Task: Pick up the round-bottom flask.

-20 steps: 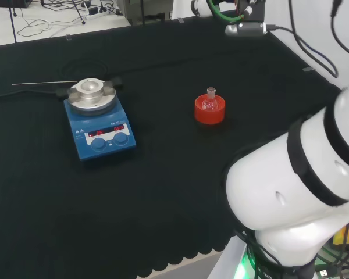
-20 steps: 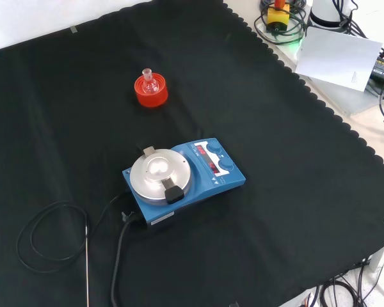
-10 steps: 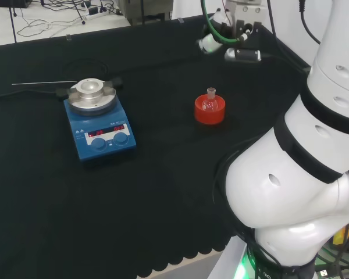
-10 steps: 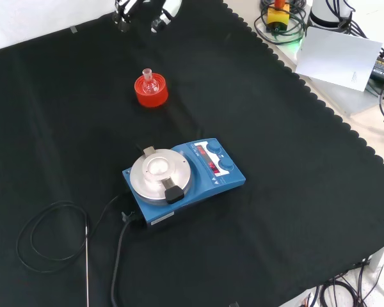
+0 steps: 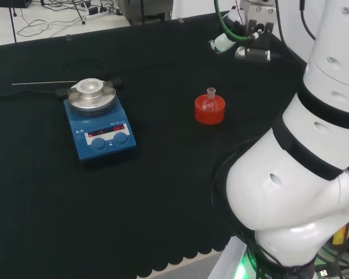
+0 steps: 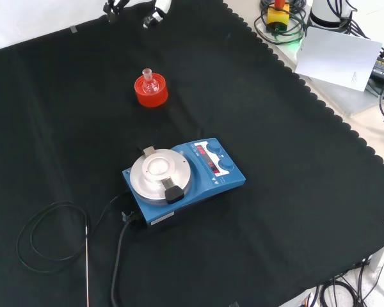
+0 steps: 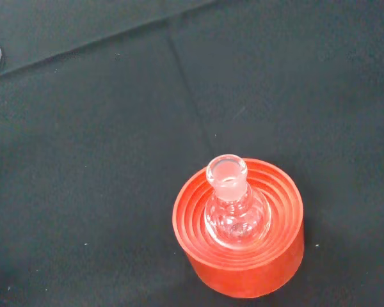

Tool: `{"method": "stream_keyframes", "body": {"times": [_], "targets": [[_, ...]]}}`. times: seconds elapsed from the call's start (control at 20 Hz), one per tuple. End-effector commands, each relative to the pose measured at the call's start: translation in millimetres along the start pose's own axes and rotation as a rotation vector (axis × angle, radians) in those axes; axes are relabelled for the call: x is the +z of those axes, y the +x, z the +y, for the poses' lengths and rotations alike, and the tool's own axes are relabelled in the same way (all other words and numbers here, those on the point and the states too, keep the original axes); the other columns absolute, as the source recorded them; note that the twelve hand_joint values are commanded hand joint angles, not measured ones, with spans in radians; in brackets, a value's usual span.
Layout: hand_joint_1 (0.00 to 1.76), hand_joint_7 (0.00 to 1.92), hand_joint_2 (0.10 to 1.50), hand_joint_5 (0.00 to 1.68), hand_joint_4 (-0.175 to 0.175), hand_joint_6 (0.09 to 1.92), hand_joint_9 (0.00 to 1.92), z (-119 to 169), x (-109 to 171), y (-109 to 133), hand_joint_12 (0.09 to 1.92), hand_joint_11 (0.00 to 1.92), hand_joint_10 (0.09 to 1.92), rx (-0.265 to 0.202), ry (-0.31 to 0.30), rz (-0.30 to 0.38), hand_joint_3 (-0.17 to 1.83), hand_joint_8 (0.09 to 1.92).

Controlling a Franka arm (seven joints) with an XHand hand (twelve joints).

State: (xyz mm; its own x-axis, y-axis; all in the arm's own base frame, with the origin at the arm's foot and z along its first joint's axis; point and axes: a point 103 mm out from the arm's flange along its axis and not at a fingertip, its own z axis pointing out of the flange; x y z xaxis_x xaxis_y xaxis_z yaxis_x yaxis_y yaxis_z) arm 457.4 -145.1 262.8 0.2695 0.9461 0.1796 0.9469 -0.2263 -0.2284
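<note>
In the head view, a blue hotplate stirrer with a round silver top (image 5: 99, 119) stands at left. The small clear glass round-bottom flask (image 5: 209, 103) sits upright in a red ribbed ring stand (image 5: 210, 110) mid-cloth. The black and white hand (image 5: 244, 35) hangs above, well apart; its fingers are spread.
</note>
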Motion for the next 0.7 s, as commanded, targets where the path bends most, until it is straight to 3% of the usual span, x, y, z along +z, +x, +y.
{"method": "stream_keyframes", "body": {"times": [0.05,0.4,0.7], "targets": [[0.77,0.16,0.74,0.46,-0.023,0.19,0.32,27,61,13,1.38,0.15,0.73,-0.037,0.040,0.094,0.66,0.65],[0.83,0.19,0.68,0.53,-0.035,0.22,0.36,23,78,9,1.39,0.17,0.73,-0.048,0.023,0.116,0.66,0.66],[0.85,0.20,0.64,0.54,-0.039,0.22,0.38,21,97,4,1.38,0.17,0.72,-0.036,0.051,0.105,0.67,0.67]]}}
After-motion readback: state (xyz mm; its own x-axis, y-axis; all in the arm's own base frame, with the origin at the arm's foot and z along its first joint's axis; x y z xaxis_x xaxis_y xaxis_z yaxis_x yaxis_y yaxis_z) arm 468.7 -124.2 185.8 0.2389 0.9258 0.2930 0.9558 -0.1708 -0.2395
